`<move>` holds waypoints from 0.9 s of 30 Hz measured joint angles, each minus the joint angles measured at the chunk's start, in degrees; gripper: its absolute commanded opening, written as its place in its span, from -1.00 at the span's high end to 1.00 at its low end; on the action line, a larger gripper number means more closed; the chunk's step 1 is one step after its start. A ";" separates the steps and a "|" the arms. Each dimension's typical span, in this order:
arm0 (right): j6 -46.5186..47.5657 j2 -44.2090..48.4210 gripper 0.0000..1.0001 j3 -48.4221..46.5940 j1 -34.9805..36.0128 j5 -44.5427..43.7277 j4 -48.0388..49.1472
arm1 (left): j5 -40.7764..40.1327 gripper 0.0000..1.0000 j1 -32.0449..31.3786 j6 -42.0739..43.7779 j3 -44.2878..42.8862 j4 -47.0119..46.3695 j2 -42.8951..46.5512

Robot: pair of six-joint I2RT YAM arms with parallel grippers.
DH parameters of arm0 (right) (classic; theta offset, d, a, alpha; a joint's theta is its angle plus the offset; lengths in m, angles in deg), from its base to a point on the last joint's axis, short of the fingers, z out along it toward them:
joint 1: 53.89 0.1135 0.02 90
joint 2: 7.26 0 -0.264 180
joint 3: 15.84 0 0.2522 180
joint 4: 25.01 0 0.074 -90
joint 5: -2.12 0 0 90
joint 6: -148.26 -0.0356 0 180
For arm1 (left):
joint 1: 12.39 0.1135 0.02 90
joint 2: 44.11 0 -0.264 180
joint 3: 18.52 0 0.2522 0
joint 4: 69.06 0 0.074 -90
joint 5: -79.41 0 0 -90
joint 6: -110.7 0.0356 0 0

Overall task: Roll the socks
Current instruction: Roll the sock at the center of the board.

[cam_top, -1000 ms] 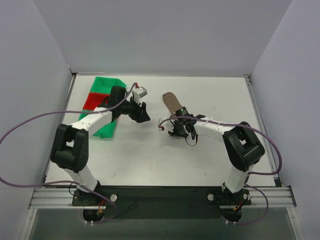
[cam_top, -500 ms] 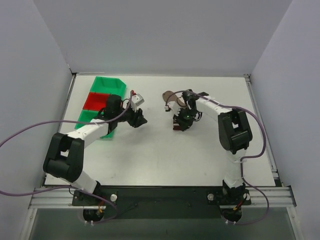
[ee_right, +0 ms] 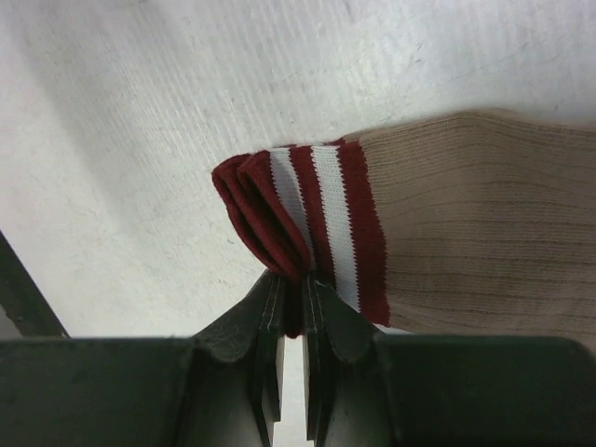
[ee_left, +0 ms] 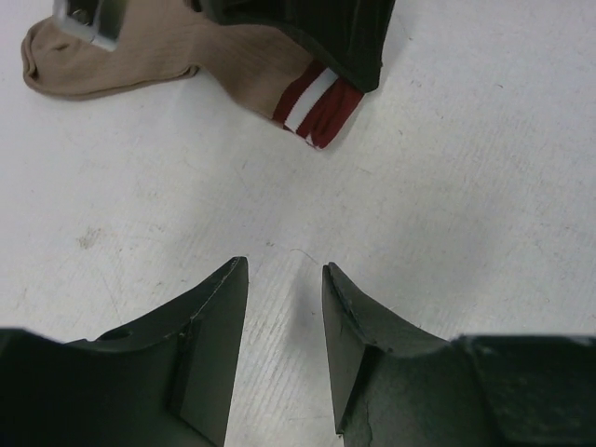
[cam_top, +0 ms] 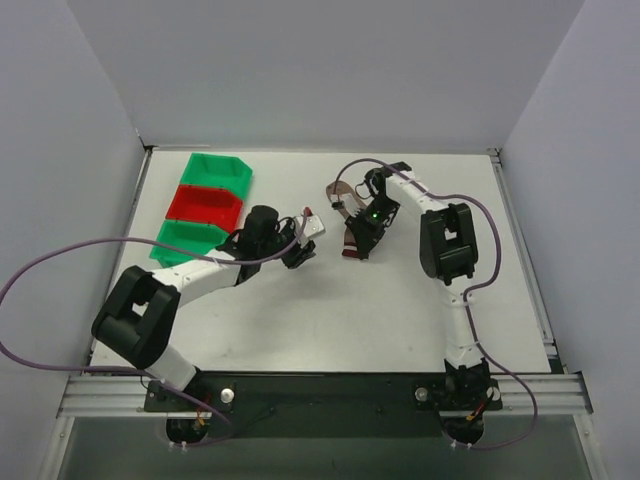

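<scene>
Here, right gripper (ee_right: 292, 284) clamped on sock (ee_right: 466, 233) at its striped cuff, left gripper (ee_left: 284, 284) partly open, empty.

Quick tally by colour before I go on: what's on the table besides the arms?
green plastic bins: 2
red plastic bin: 1
tan knit sock with maroon striped cuff: 1 (cannot tell whether a second lies layered with it)
Total: 4
</scene>
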 measured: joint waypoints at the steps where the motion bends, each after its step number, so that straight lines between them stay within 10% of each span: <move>1: -0.07 -1.31 1.00 -2.08 -0.20 0.48 -1.90 | -0.83 0.04 -1.01 0.74 0.02 -0.15 -0.04; 27: -1.09 -9.14 1.00 -9.97 0.20 6.84 -16.81 | -22.82 0.12 -19.96 21.20 6.40 -19.78 -10.40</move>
